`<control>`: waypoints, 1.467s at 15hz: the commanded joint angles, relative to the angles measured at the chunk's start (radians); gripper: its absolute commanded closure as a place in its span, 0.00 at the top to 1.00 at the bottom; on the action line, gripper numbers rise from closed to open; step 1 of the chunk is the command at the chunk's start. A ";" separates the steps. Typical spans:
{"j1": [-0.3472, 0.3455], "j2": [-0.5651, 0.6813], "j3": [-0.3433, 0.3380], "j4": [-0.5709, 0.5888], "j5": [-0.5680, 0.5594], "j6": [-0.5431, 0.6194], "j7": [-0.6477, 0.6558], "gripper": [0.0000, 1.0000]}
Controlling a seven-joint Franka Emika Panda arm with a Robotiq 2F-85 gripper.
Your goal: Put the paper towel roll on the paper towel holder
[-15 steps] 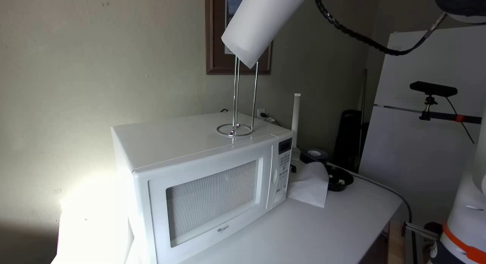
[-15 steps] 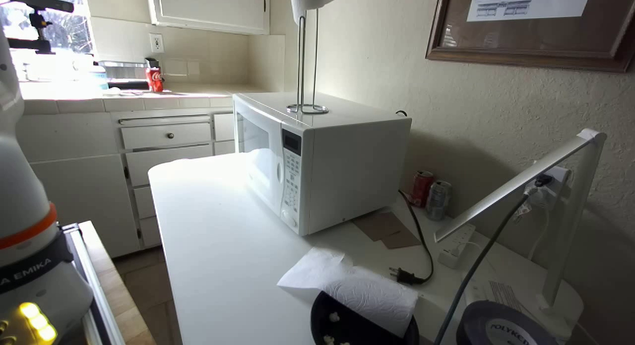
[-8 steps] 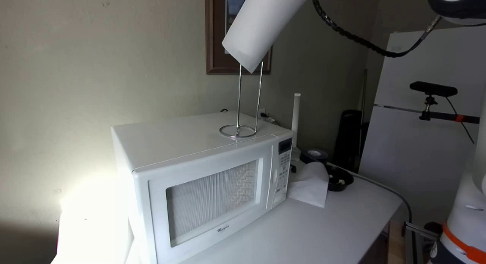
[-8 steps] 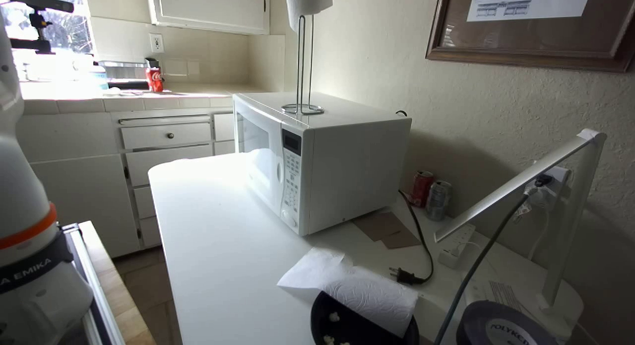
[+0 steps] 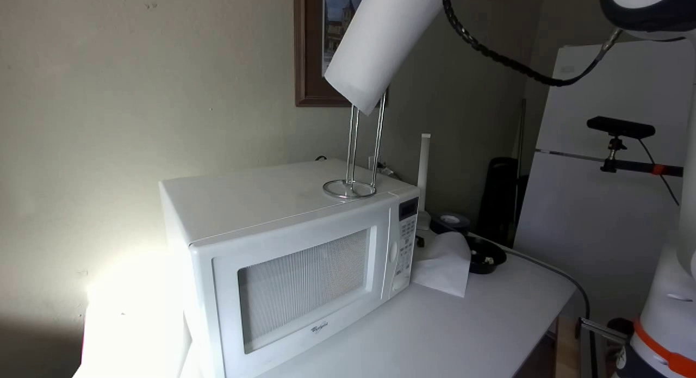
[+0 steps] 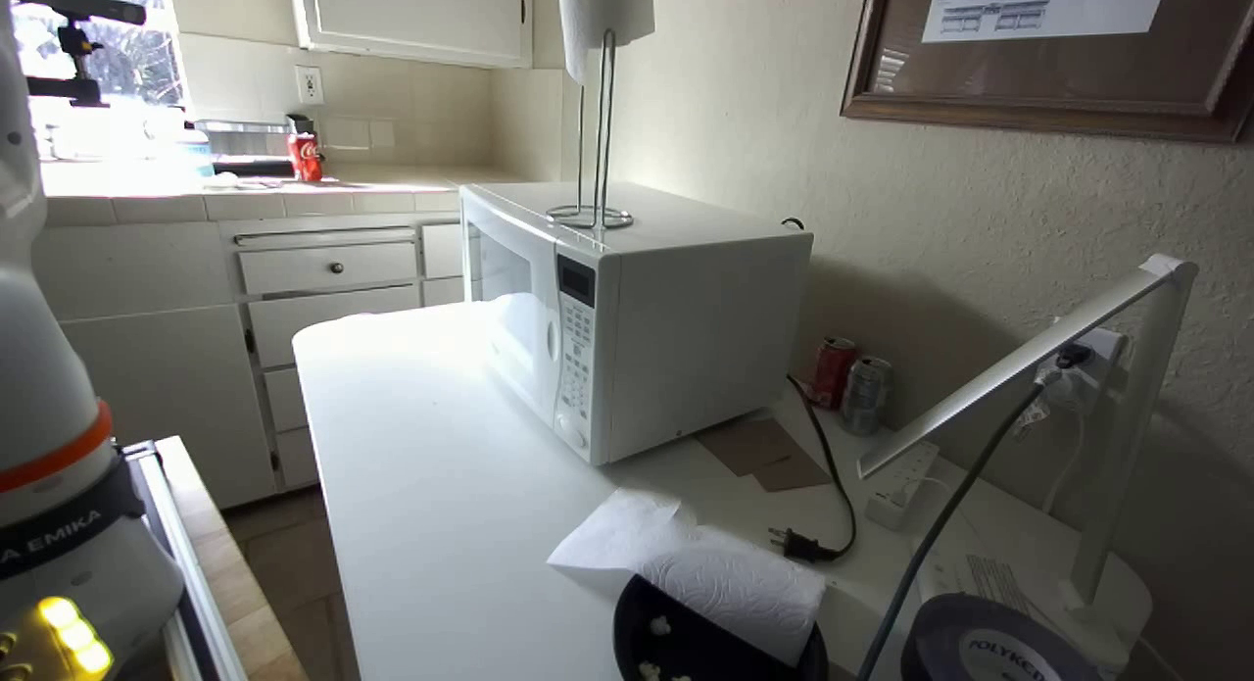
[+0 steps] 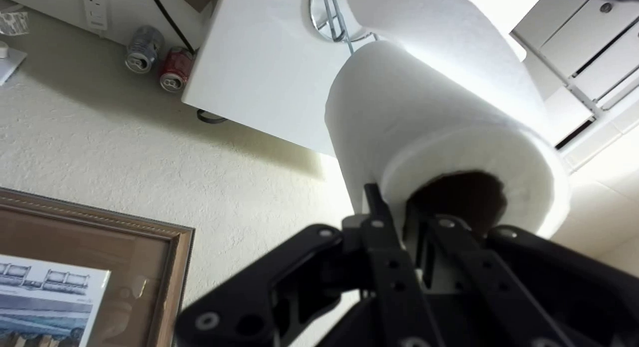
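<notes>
The white paper towel roll [image 5: 380,46] is tilted high over the microwave, its upper part cut off in both exterior views [image 6: 609,5]. My gripper [image 7: 392,197] is shut on its near end, one finger outside, one inside the core [image 7: 464,194]. The gripper is outside both exterior views. The wire paper towel holder [image 5: 378,138] stands on the microwave top, its rod tops at the roll's lower end. In an exterior view one rod loop [image 6: 603,122] shows in front of the roll. It also shows in the wrist view [image 7: 341,21]. Whether any rod is inside the core is hidden.
The white microwave [image 5: 244,204] stands on a white table [image 6: 431,465]. A framed picture [image 6: 1038,120] hangs on the wall behind. Crumpled paper [image 6: 725,583] lies over a black bowl [image 6: 676,652]. A desk lamp [image 6: 1136,426] and two cans [image 6: 835,372] stand beside the microwave.
The roll has come down a little. The holder has turned and slid across the microwave top, rightward in an exterior view. The arm has moved down slightly with the roll.
</notes>
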 commanded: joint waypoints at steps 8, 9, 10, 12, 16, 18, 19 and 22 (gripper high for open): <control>0.045 0.052 0.003 0.040 -0.097 -0.054 0.014 0.05; 0.049 0.053 0.003 0.038 -0.104 -0.060 0.014 0.07; 0.052 0.054 0.003 0.037 -0.110 -0.064 0.014 0.05; 0.054 0.056 0.004 0.032 -0.107 -0.066 0.020 0.03; 0.056 0.064 0.002 0.026 -0.106 -0.069 0.022 0.03; 0.057 0.069 0.002 0.027 -0.109 -0.073 0.020 0.37; 0.057 0.072 0.002 0.028 -0.108 -0.072 0.021 0.40; 0.058 0.077 0.002 0.031 -0.109 -0.074 0.025 0.55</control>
